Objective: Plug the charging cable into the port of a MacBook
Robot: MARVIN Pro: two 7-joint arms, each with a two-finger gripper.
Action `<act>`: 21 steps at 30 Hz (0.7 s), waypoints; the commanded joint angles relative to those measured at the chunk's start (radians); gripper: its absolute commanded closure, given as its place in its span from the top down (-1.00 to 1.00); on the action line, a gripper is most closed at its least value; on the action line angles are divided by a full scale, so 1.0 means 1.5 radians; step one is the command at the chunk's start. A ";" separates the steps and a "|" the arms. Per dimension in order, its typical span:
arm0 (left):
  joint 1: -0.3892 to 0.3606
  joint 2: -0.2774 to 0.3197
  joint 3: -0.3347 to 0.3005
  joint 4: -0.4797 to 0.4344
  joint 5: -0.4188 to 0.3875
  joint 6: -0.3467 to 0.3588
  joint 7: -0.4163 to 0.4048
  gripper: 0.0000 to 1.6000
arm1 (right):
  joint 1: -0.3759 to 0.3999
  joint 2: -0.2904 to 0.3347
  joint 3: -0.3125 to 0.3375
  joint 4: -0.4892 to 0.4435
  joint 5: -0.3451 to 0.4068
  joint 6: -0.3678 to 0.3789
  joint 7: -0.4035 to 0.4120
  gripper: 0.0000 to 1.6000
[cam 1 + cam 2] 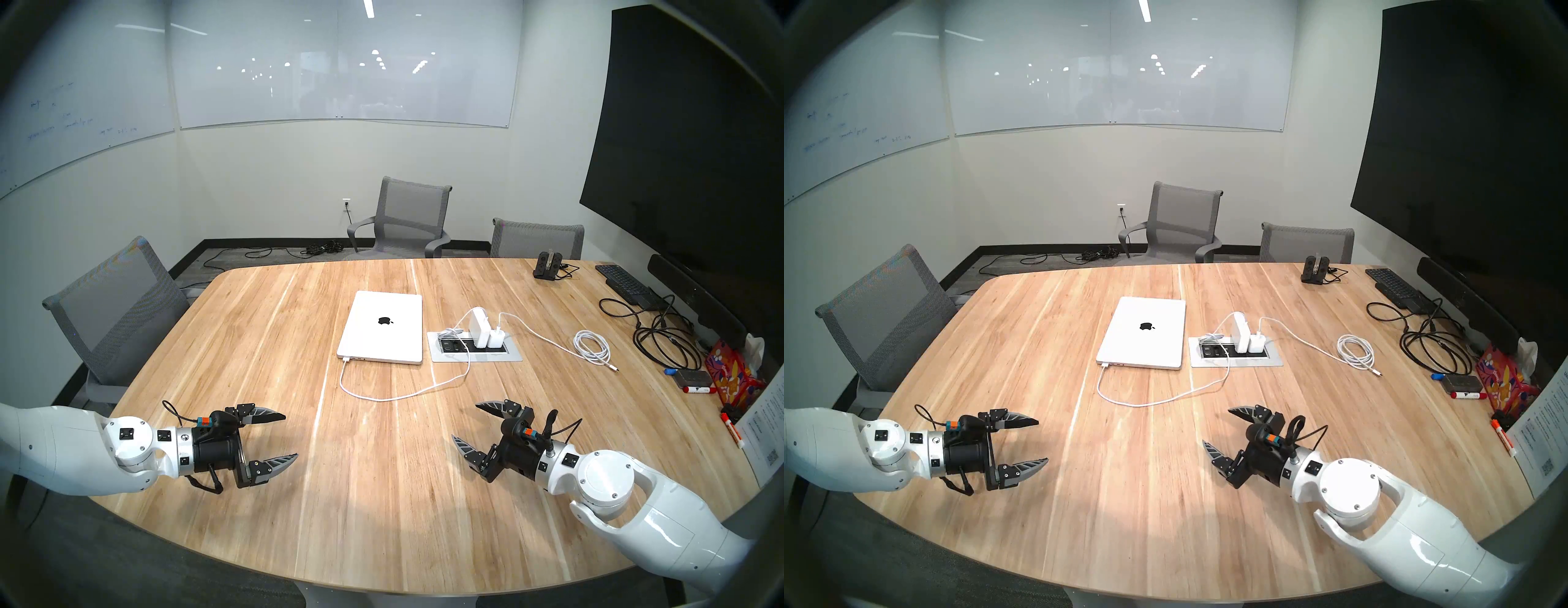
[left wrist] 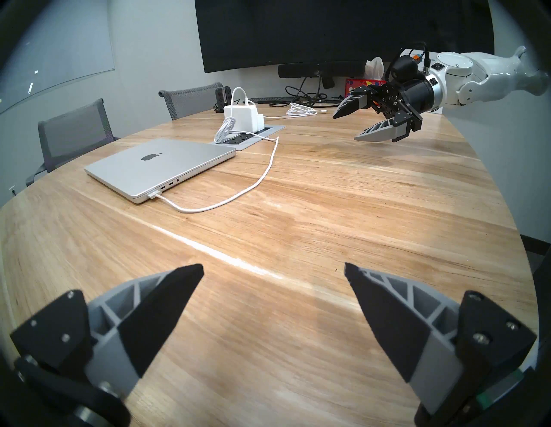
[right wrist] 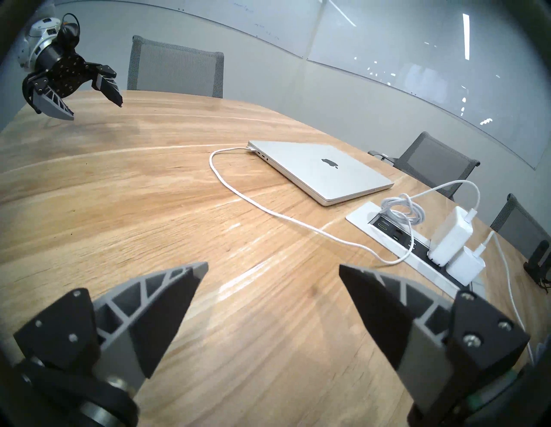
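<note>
The silver MacBook point(image 1: 382, 327) lies closed at the table's middle, its apple logo facing up. The white charging cable point(image 1: 382, 398) runs from the larger white power brick point(image 1: 481, 327) in a loop across the wood. Its flat connector point(image 2: 155, 195) sits in the port at the laptop's near-left corner, beside two empty ports. My left gripper point(image 1: 290, 436) hovers open over the front left of the table, holding nothing. My right gripper point(image 1: 464, 421) is open and empty at the front right. Both are well short of the laptop and the cable loop.
A recessed outlet panel point(image 1: 509, 354) holds both adapters beside the laptop. A coiled white cable point(image 1: 592, 346) lies to its right. Black cables point(image 1: 662, 339), a keyboard point(image 1: 623, 282), markers point(image 1: 695, 388) and a tissue box point(image 1: 729, 378) crowd the right edge. Grey chairs point(image 1: 114, 305) ring the table.
</note>
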 commanded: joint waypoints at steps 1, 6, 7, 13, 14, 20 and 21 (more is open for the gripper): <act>-0.005 -0.001 -0.005 0.000 0.000 -0.001 0.001 1.00 | 0.000 0.000 0.023 -0.009 0.020 -0.017 -0.005 1.00; -0.005 -0.001 -0.005 0.000 0.000 -0.001 0.001 1.00 | -0.015 0.011 0.043 -0.017 0.036 -0.023 -0.006 1.00; -0.005 -0.001 -0.005 0.000 0.000 -0.001 0.001 1.00 | -0.019 0.015 0.046 -0.019 0.039 -0.023 -0.004 1.00; -0.005 -0.001 -0.005 0.000 0.000 -0.001 0.001 1.00 | -0.043 0.033 0.062 -0.032 0.049 -0.032 -0.002 1.00; -0.005 -0.001 -0.005 0.000 0.000 -0.001 0.001 1.00 | -0.047 0.036 0.066 -0.034 0.051 -0.034 -0.002 1.00; -0.005 -0.001 -0.005 0.000 0.000 -0.001 0.001 1.00 | -0.060 0.052 0.087 -0.047 0.059 -0.045 -0.001 1.00; -0.005 -0.001 -0.005 0.000 0.000 -0.001 0.001 1.00 | -0.061 0.053 0.090 -0.048 0.060 -0.045 0.000 1.00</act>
